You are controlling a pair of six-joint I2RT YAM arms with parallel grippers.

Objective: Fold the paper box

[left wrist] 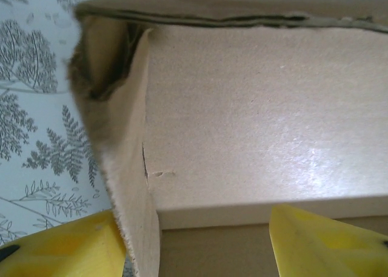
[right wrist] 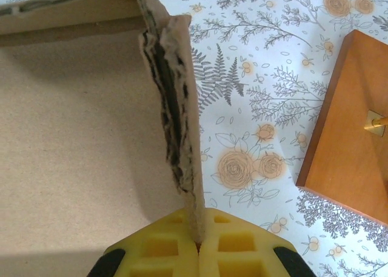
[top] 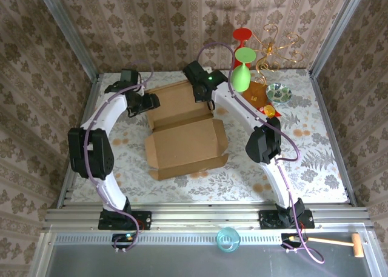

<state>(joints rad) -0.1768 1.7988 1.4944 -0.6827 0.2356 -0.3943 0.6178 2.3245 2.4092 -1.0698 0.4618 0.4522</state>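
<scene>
The paper box (top: pixel 185 137), light-brown corrugated cardboard, lies mid-table; its near part is a flat folded panel and its far part a shallow tray. My left gripper (top: pixel 144 102) is at the tray's far left corner. In the left wrist view its yellow fingers (left wrist: pixel 60 246) stand wide apart, open (left wrist: pixel 197 250), straddling the upright side wall (left wrist: pixel 124 168), which runs close to the left finger. My right gripper (top: pixel 203 94) is at the tray's far right corner. In the right wrist view its jaws (right wrist: pixel 199 243) are shut on the edge of the box's upright double wall (right wrist: pixel 182 125).
At the far right stand a green goblet (top: pixel 241 74), a red goblet (top: pixel 241 37), a gold wire stand (top: pixel 273 46) on an orange-brown wooden base (right wrist: pixel 345 137) and a glass bowl (top: pixel 279 93). A teal cup (top: pixel 228 239) and a wooden mallet (top: pixel 339 243) lie on the near rail.
</scene>
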